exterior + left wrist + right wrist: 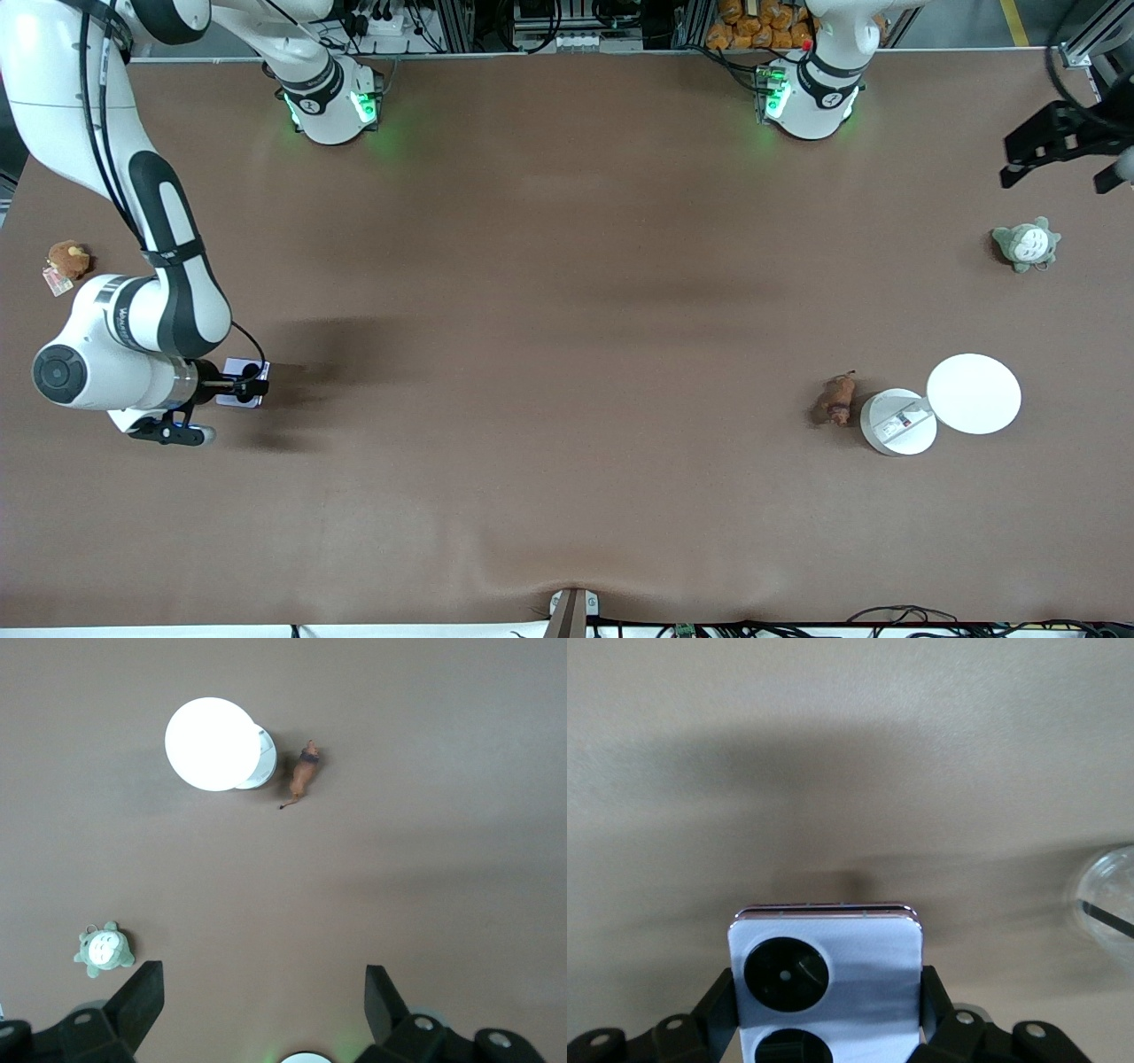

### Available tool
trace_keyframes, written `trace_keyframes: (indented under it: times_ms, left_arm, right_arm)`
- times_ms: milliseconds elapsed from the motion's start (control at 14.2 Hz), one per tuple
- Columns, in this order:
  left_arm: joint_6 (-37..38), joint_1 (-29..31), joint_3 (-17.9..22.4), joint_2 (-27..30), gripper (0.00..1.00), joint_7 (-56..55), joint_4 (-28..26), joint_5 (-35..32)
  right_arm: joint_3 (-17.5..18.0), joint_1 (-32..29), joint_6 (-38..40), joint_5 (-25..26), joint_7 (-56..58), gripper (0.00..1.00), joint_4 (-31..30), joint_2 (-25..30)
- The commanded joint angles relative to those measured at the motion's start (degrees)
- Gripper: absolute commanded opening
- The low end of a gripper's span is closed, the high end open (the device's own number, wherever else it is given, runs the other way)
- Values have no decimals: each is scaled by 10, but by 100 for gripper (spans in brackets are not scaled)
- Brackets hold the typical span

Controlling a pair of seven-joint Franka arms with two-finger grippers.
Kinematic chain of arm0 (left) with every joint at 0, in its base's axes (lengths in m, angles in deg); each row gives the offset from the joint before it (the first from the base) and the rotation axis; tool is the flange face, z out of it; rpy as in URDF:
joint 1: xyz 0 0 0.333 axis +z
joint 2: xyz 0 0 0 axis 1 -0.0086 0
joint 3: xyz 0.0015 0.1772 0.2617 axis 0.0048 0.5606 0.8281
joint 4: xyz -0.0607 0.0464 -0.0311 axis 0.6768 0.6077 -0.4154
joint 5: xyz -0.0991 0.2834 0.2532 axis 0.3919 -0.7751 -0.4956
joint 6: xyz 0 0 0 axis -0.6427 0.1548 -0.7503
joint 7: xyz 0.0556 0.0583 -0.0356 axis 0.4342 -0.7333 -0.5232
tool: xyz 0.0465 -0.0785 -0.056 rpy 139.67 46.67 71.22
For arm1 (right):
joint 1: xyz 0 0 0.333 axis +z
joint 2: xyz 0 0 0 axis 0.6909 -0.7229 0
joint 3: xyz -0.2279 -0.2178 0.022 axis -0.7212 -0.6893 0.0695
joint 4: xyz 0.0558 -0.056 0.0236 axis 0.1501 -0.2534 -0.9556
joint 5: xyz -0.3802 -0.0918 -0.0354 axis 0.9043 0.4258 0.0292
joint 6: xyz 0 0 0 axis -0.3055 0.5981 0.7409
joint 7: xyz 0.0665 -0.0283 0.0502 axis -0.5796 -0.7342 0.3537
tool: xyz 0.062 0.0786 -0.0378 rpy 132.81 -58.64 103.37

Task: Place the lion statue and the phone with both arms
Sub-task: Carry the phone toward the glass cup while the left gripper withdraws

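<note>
The phone is a pale lavender-white square with two black camera circles. My right gripper is shut on it, low over the table at the right arm's end. In the right wrist view the phone sits between the two fingers of the right gripper. The lion statue lies on the table toward the left arm's end, beside a small white disc; it also shows in the left wrist view. My left gripper is open and empty, high over the table's edge near the grey-green plush; its fingers spread wide.
A larger white disc overlaps the small one. A grey-green plush sits farther from the front camera than the discs and shows in the left wrist view. A round brown plush lies at the right arm's end.
</note>
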Motion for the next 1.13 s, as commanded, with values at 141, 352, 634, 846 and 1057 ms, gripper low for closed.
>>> trace_keyframes:
  times_ms: [141, 352, 634, 846, 1057]
  left_arm:
    - [10, 20, -6, 5, 100, -23, -15, 12]
    - [17, -30, 13, 28, 100, -87, -43, 8]
    - [0, -102, 77, 59, 100, -93, -89, 8]
    - [-1, -102, 71, 56, 100, -94, -85, 8]
    - [-1, -103, 69, 52, 100, -93, -84, 7]
  right_arm:
    - [8, -15, -60, 2, 25, 0, -44, 4]
    - [8, -25, -62, 2, 45, 0, -45, 3]
    - [8, -33, -76, 2, 55, 0, -45, -2]
    - [9, -34, -80, 2, 50, 0, -48, -6]
    - [9, -36, -82, 2, 50, 0, -48, -6]
